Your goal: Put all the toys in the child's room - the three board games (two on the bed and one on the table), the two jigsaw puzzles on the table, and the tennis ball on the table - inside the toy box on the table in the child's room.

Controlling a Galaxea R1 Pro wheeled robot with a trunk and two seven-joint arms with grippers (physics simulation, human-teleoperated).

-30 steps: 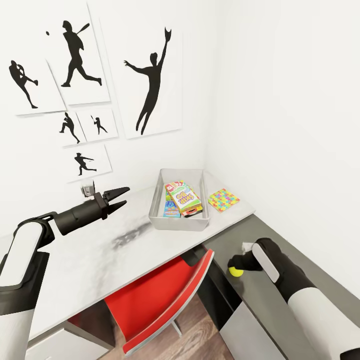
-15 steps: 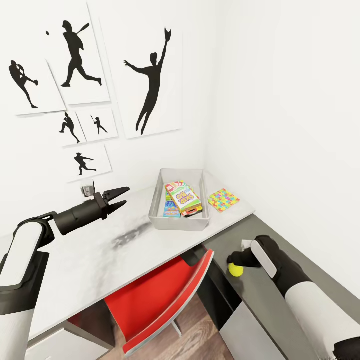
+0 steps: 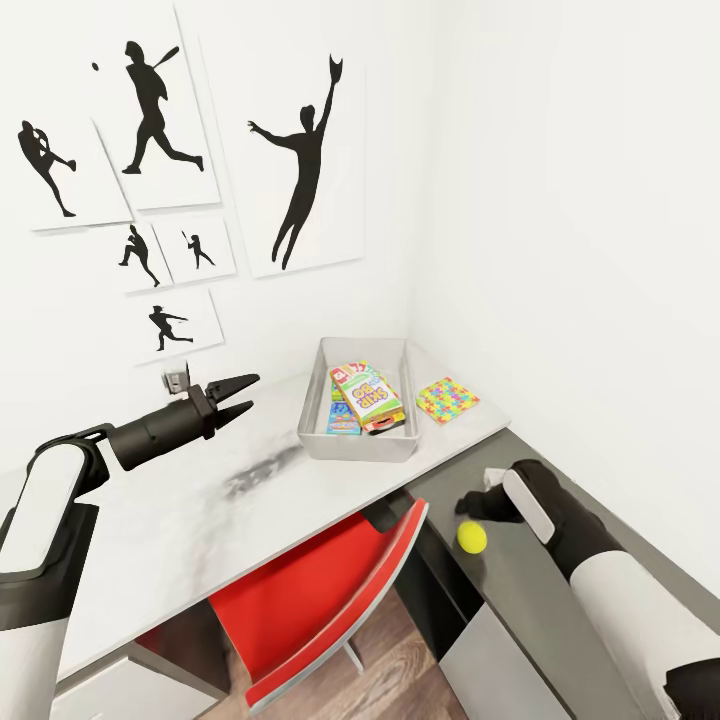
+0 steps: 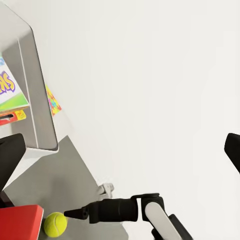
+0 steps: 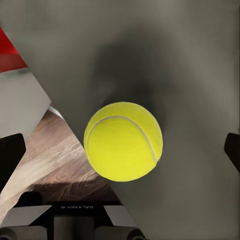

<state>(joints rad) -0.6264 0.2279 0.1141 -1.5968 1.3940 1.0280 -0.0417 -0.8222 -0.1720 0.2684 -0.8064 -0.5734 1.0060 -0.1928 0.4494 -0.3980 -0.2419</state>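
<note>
so the ball (image 3: 472,537) is sitting low right of centre in the head view, on the dark grey surface under the table (image 3: 200,520) edge, next to the red chair (image 3: 330,600). The right tool (image 3: 468,506) is right above it, a hair toward the upper left, apart from it. In the right wrist view the ball (image 5: 123,141) is dead centre with a dark finger tip (image 5: 10,152) at each side edge, so the tool looks spread wide and empty. A ball has no long axis, so any approach angle should do; I'd guess a straight drop works.

Further back, the left tool (image 3: 238,395) hangs left of centre over the table, fingers parted, holding nothing. Way too far off to help.

Beyond that is the box (image 3: 362,443) with games (image 3: 366,393) already in it, and one puzzle (image 3: 447,399) just beside it on the right.
</note>
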